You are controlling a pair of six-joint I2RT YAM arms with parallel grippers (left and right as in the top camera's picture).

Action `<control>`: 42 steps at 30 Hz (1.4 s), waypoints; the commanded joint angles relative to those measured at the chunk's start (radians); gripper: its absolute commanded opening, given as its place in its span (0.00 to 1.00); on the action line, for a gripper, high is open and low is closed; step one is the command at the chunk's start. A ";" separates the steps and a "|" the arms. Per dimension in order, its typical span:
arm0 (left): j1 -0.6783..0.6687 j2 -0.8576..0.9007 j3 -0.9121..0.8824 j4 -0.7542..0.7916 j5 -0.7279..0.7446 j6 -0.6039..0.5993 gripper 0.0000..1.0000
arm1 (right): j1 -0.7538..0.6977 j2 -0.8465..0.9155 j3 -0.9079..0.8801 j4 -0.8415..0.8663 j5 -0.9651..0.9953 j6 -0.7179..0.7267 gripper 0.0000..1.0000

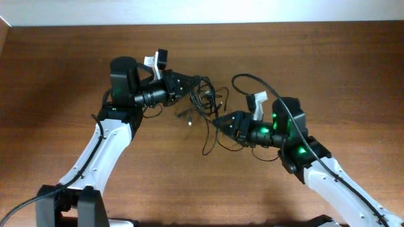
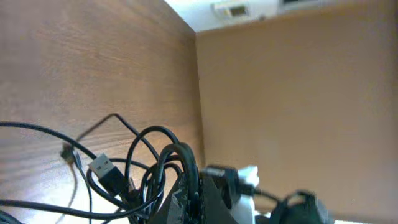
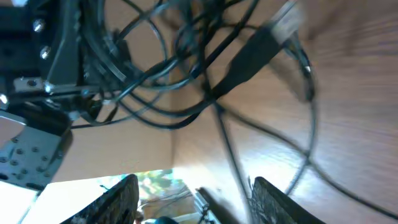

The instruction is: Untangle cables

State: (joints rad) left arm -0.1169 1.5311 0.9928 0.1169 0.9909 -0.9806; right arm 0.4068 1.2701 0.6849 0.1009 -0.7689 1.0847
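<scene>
cables [image 1: 206, 99] in messy bunch mid table [image 1: 328, 63], between both arms. left gripper [image 1: 188, 85] pinched tight on bunch. right gripper [image 1: 221, 121] fingers apart, holding nothing. step: pulling knot loose. next, likely: right grabs one strand, pulls away slow.

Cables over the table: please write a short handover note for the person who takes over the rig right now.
Left gripper: shut on a bunch of the cables.
Right gripper: open, pointed at the cables, gripping nothing.
Cables: tangled between both grippers, loose ends hanging over the table.
Done: no cable separated yet.
Left: pull the strands apart one by one.
</scene>
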 commanded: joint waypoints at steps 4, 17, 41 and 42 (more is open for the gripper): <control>-0.068 -0.022 0.009 0.002 -0.059 -0.251 0.00 | 0.077 0.046 0.007 0.039 0.290 0.226 0.58; -0.131 -0.022 0.009 0.059 0.352 -0.124 0.00 | -0.023 0.130 0.007 0.215 0.518 0.264 0.04; 0.055 -0.021 0.008 0.648 0.488 0.354 0.00 | -0.093 -0.290 0.045 -0.080 0.149 -0.259 0.51; 0.040 -0.021 0.008 0.649 0.487 0.354 0.00 | -0.090 -0.269 0.045 -0.038 0.151 -0.188 0.54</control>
State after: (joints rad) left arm -0.0528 1.5352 0.9752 0.7639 1.4677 -0.7235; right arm 0.3164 0.9775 0.7307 0.0093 -0.6014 0.7704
